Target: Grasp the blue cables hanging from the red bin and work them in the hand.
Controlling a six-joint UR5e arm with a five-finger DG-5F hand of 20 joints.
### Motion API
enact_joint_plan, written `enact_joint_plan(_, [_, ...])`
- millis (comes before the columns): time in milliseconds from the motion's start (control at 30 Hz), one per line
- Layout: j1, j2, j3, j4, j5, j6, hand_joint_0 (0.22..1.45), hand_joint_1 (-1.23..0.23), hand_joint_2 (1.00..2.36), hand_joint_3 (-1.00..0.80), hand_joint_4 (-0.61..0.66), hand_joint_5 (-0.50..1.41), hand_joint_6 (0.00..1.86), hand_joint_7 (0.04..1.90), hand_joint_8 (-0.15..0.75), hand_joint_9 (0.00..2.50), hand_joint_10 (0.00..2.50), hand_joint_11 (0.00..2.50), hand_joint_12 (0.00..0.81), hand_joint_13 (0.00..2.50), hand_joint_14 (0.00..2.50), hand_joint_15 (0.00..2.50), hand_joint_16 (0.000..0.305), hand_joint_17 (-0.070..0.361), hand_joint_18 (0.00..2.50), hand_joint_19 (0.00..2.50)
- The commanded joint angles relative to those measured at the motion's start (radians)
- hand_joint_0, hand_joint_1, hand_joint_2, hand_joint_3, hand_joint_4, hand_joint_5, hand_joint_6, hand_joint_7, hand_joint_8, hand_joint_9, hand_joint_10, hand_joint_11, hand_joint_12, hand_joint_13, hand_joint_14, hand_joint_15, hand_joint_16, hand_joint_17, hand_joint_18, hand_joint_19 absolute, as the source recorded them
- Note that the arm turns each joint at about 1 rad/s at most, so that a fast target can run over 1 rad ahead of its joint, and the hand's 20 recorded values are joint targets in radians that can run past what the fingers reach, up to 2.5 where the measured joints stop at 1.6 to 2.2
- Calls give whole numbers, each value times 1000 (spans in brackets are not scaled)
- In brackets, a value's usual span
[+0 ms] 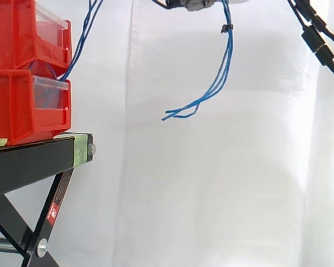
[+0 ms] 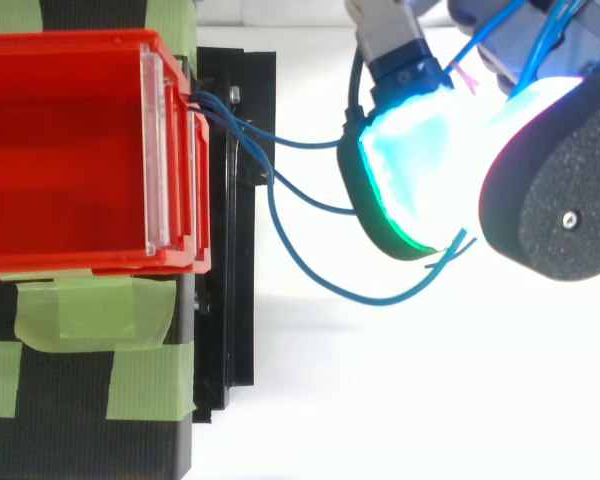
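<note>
**Robot hand (image 2: 555, 190), one.** It sits at the upper right of the top view, out to the side of the bin front and well apart from it. Two fingertip pads (image 2: 410, 165) face each other closely, one glowing cyan and green, the other white along its edge. They are closed on the cable bundle, which passes in between them. In the side view the underside of the robot hand sits at the top edge.

**Blue cables (image 1: 229, 55), three strands counted.**
- In the top view they leave the front of the bin and fan out as three separate curves across the gap to the pads.
- In the side view they climb steeply from the bin front to the top edge. They then drop from the robot hand in one loose bundle, and the free ends curl leftward in mid-air before the curtain.
- They touch nothing below the robot hand.

**Black tie (image 1: 227, 28), one.** It is wrapped round the hanging bundle just under the robot hand.

**Red bins, two, stacked.**
- The upper bin (image 1: 14, 33) rests on the lower bin (image 1: 11, 103).
- Each has one clear front panel.

**Black stand (image 1: 28, 161), one.** It carries the bins.

**Green tape (image 2: 90, 315).** At least four pieces lie on the stand top.

**White curtain (image 1: 239, 178), one.** It forms the backdrop.
</note>
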Motion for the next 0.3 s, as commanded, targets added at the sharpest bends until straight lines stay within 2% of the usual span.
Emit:
enact_joint_plan(0, [0, 0, 0, 0, 1, -1, 916, -647, 1022, -331, 197, 352, 584, 1339, 398, 648, 2500, 2437, 453, 964, 2275, 1346, 59, 132, 1309, 1245])
enact_joint_plan(267, [0, 0, 0, 0, 1, -1, 918, -645, 1022, -340, 199, 350, 571, 1341, 393, 651, 2500, 2429, 455, 965, 2274, 1334, 59, 132, 1309, 1234])
